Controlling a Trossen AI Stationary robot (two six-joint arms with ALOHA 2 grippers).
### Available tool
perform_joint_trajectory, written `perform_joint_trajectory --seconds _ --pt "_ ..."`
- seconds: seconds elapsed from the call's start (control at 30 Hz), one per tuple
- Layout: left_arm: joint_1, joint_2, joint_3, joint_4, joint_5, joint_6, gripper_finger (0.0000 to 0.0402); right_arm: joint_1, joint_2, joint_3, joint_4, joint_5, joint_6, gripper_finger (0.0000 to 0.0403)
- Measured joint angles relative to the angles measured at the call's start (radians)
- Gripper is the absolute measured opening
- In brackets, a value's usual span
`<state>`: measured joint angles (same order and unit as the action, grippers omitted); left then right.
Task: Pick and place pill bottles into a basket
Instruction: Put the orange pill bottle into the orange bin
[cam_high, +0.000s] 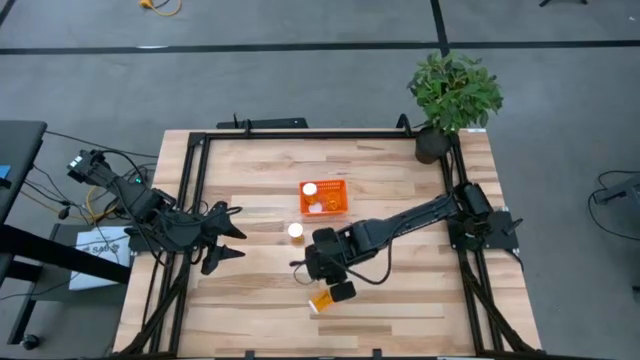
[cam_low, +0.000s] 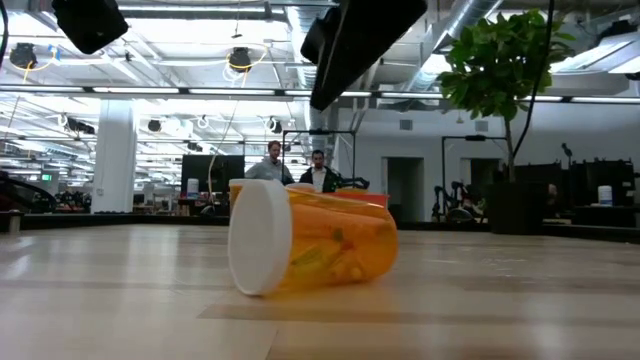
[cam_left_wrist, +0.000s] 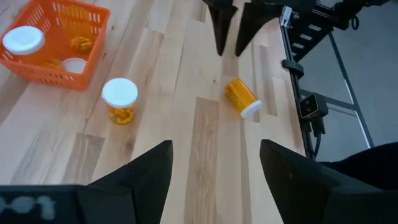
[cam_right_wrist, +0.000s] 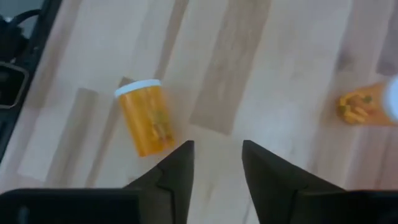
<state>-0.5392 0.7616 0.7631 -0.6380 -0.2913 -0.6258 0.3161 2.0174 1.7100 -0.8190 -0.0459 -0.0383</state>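
Right gripper (cam_right_wrist: 216, 163) empty — fallen pill bottle (cam_right_wrist: 147, 117) just beside

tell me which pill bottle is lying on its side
The pill bottle near the table's front edge, beside the right gripper. The bottle by the basket stands upright; two others sit inside it.

Grey floor (cam_high: 300, 90) with dark tape lines surrounds the wooden table (cam_high: 260, 310). Plant (cam_high: 455, 92) at far right corner. Ceiling lights (cam_low: 240, 58), exposed ducts, two people (cam_low: 295, 168) beyond.
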Motion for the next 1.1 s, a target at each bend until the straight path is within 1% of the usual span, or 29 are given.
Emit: perform_joint_trajectory --seconds 0.1,0.3,0.4,0.47,0.67,0.73,0.83,0.9,0.97,1.03,1.1 --pt "0.0 0.0 0.0 0.0 0.0 0.0 0.0232 0.022 0.0 0.0 0.021 -0.005 -0.02 0.0162" --pt "0.0 0.0 0.0 0.0 0.0 0.0 0.0232 0.052 0.0 -0.004 0.073 -0.005 -0.035 0.0255" --pt "0.0 0.0 0.0 0.0 0.0 -0.001 0.0232 0.07 -0.001 -0.043 0.078 0.007 -0.086 0.028" --pt "0.0 0.0 0.0 0.0 0.002 -0.011 0.0232 0.083 0.0 -0.059 0.084 0.024 -0.104 0.0285" --pt "0.0 0.0 0.0 0.0 0.033 -0.022 0.0232 0.115 0.0 -0.06 0.144 0.027 -0.146 0.0286" --pt "0.0 0.0 0.0 0.0 0.033 -0.025 0.0232 0.117 0.019 -0.058 0.165 0.026 -0.149 0.0286" --pt "0.0 0.0 0.0 0.0 0.034 -0.027 0.0232 0.122 0.051 -0.064 0.127 0.025 -0.134 0.0286" --pt "0.0 0.0 0.0 0.0 0.035 -0.034 0.0232 0.125 0.084 -0.043 0.158 0.033 -0.131 0.0286" --pt "0.0 -0.001 0.0 0.002 0.035 -0.034 0.0232 0.135 0.096 -0.041 0.101 0.047 -0.136 0.0286" --pt "0.0 0.001 0.0 0.001 0.037 -0.034 0.0232 0.139 0.128 -0.01 0.14 0.044 -0.146 0.0286" --pt "0.0 0.003 0.0 0.005 0.036 -0.034 0.0232 0.15 0.132 -0.008 0.093 0.043 -0.164 0.0286"
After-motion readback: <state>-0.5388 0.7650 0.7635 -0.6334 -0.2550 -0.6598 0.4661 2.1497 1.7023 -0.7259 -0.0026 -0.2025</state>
